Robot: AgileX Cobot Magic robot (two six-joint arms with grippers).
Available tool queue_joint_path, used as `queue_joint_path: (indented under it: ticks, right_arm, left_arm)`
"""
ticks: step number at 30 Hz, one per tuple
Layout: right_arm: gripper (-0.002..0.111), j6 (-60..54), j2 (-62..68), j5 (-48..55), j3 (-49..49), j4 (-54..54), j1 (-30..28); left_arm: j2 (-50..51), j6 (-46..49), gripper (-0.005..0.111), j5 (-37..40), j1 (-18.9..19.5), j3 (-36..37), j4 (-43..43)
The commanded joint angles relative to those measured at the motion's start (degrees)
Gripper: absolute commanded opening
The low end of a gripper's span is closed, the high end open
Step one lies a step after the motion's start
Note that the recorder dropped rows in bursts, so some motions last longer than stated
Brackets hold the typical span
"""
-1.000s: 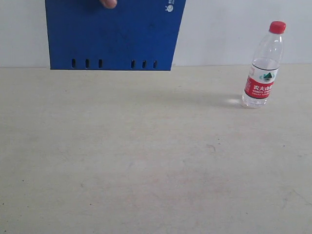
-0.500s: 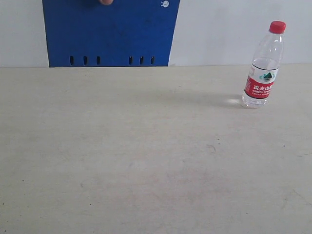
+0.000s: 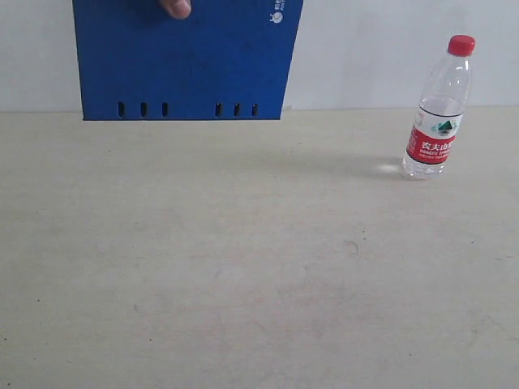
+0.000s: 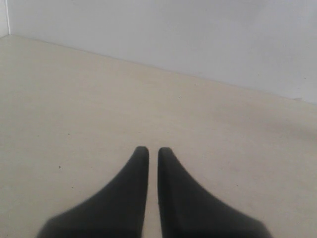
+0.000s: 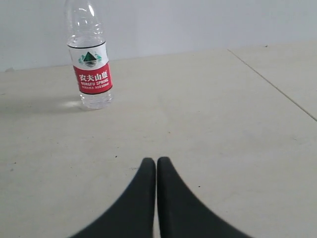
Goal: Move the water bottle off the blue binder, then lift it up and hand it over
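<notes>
Where table (image 3: 243, 284) meets wall: 1 blue binder (image 3: 186, 57) upright at left, fingertip (image 3: 177, 7) on its upper part, 6 slots. 1 water bottle (image 3: 438, 109) upright on table at right, well apart from binder; clear w/ red cap, red/white label. Left gripper (image 4: 151, 148) & right gripper (image 5: 156, 159) both pinched closed, empty.

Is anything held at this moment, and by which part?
The left gripper and right gripper are shut, empty. A person's fingertip holds the blue binder up by its upper part; the water bottle stands free.
</notes>
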Motion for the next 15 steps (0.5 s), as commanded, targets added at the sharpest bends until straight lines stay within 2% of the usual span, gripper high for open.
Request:
queue_joint_path:
  ticks: [1,15]
  right_arm:
    - [0.0,0.0,-0.2,-0.1,0.0,-1.0,0.8]
    - [0.0,0.2,-0.2,0.0,0.0,-0.4,0.8]
  left_arm:
    - [0.0,0.2,0.007,-0.2,0.2,0.0,-0.4]
    - [0.0,0.2,0.007,-0.2,0.2,0.0,-0.4]
